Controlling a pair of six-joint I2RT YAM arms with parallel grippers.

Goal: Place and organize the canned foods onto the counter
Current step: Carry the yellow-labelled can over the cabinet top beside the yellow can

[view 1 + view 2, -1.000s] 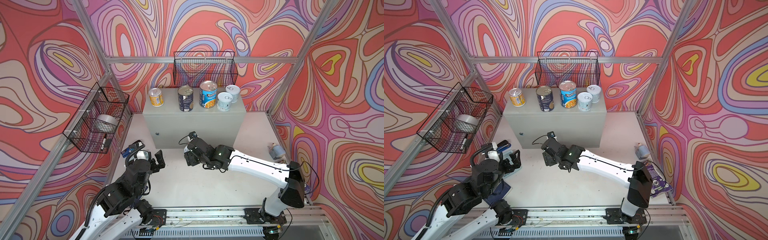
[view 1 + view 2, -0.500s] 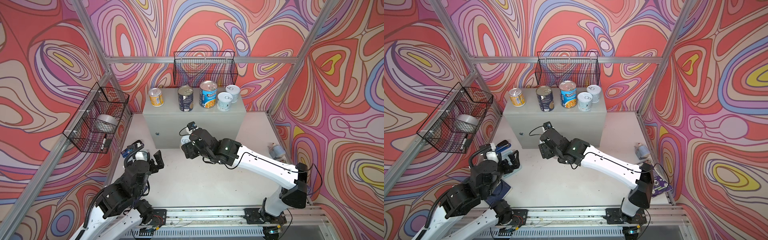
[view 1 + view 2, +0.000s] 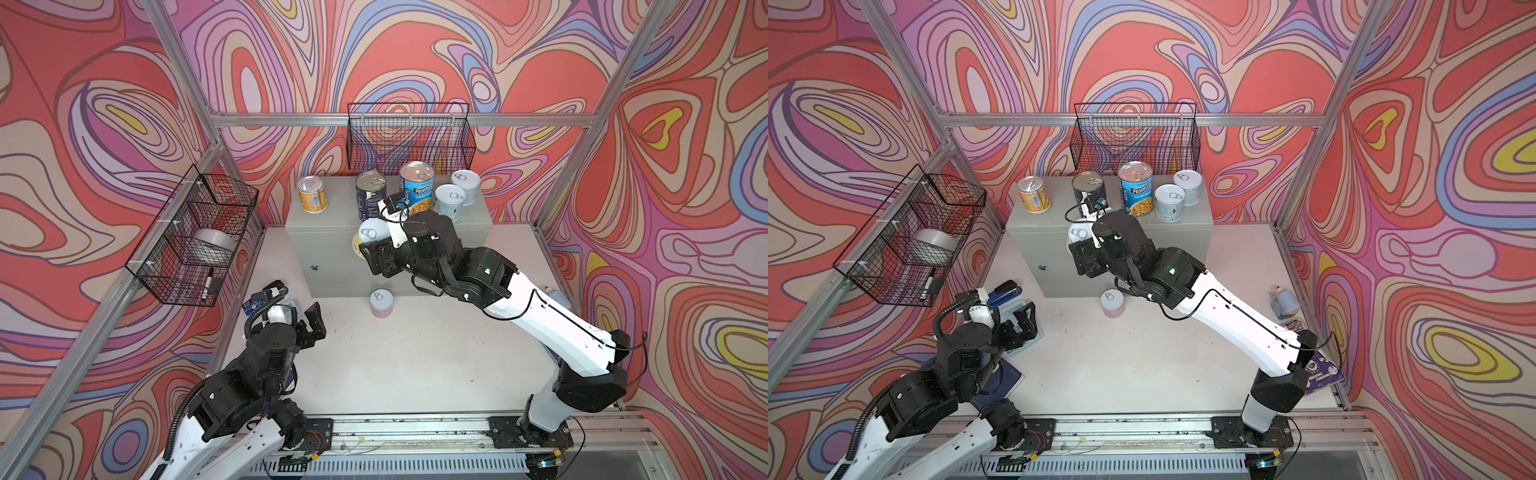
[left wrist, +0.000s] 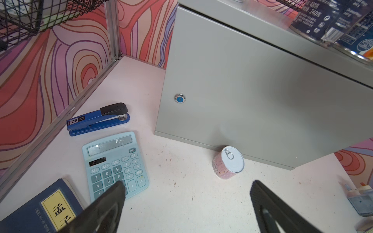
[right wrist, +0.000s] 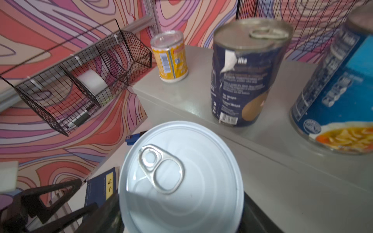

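Observation:
My right gripper [image 3: 371, 246] is shut on a short yellow can [image 5: 181, 177] with a white pull-tab lid, held up level with the front top edge of the grey counter [image 3: 332, 257]. On the counter's top stand an orange-yellow can [image 3: 312, 194], a tall navy can [image 3: 370, 195], the blue Progresso can [image 3: 417, 187] and two pale blue cans [image 3: 449, 202]. A pink can [image 3: 381, 302] stands on the white table against the counter's front. My left gripper [image 4: 187, 185] hangs open and empty over the table, left of the pink can [image 4: 228, 162].
A blue stapler [image 4: 99, 119], a pale blue calculator [image 4: 115, 163] and a navy book [image 4: 46, 207] lie by the left gripper. Black wire baskets hang on the left wall [image 3: 195, 237], holding a tape roll, and on the back wall [image 3: 409, 137]. A small bottle [image 3: 1283, 300] lies far right.
The right arm has risen from partway up the counter's front to the height of its top, carrying the yellow can. The left arm has stayed put.

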